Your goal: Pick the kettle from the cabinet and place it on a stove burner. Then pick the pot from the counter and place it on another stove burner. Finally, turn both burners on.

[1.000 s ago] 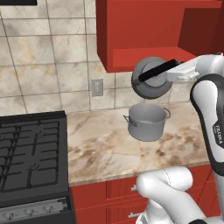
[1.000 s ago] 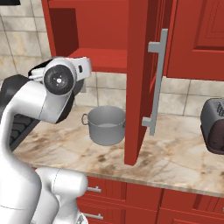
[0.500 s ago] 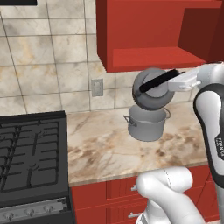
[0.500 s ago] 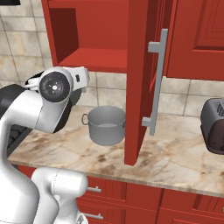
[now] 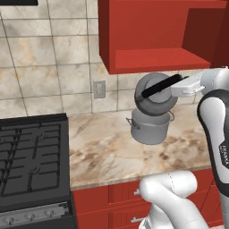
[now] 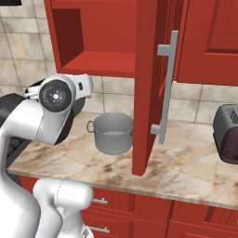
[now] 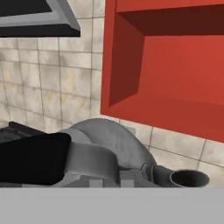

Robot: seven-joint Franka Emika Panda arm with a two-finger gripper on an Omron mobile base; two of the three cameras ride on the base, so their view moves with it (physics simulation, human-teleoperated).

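Note:
The grey kettle (image 5: 155, 97) hangs tipped on its side just below the red cabinet (image 5: 152, 36) and above the pot (image 5: 150, 128). My gripper (image 5: 178, 83) is shut on the kettle's black arched handle (image 5: 160, 86), reaching in from the right. The hand view shows the kettle body (image 7: 111, 141), its black handle (image 7: 35, 158) and the spout (image 7: 187, 178), with the empty cabinet recess (image 7: 175, 65) behind. The wide steel pot (image 6: 113, 133) stands on the marble counter (image 5: 103, 147). The black burners (image 5: 29, 156) lie at the left.
The open cabinet door (image 6: 151, 83) with a silver handle hangs over the counter right of the pot. A dark toaster (image 6: 227, 135) sits at the far right. A wall outlet (image 5: 99, 89) is on the tiled backsplash. A dark range hood (image 7: 37, 17) hangs above the stove.
The gripper has lowered the kettle from just under the cabinet shelf toward the pot. The pot has not moved.

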